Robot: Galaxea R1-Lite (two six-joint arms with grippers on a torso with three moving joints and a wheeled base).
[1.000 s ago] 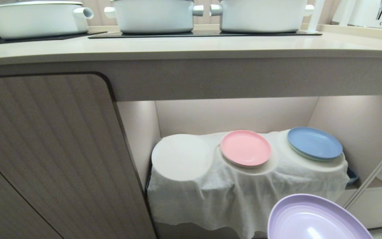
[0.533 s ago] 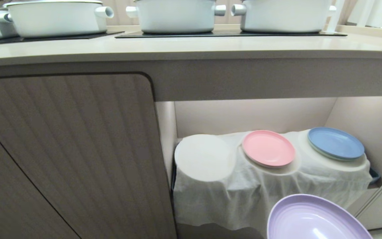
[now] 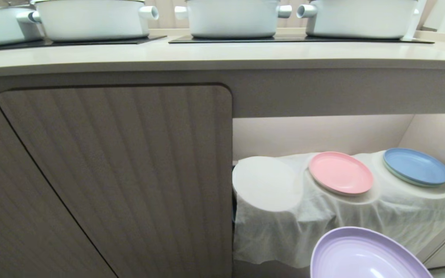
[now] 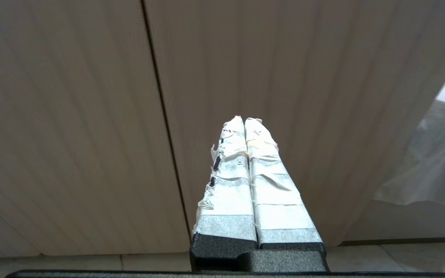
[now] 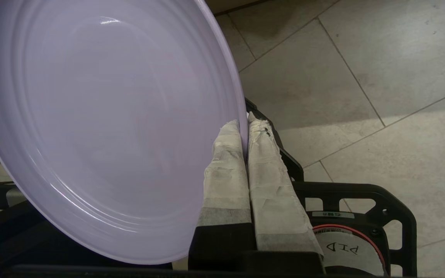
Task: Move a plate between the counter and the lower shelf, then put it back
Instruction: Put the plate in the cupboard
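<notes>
The lilac plate (image 3: 365, 256) hangs tilted at the bottom right of the head view, in front of the open lower shelf (image 3: 361, 216), which is draped with a white cloth. In the right wrist view my right gripper (image 5: 244, 123) is shut on the rim of the plate (image 5: 102, 127), over the tiled floor. The beige counter (image 3: 222, 56) runs across the top, above the shelf. My left gripper (image 4: 244, 119) is shut and empty, facing a cabinet door (image 4: 284, 77).
A pink plate (image 3: 340, 172) and a blue plate (image 3: 415, 166) rest on the cloth beside a bare round cloth-covered mound (image 3: 267, 183). White pots (image 3: 91, 19) stand on black hobs. A ribbed cabinet door (image 3: 122, 173) fills the left.
The whole head view has slid to the right, so the camera has moved left along the counter. The lilac plate keeps its place in the picture.
</notes>
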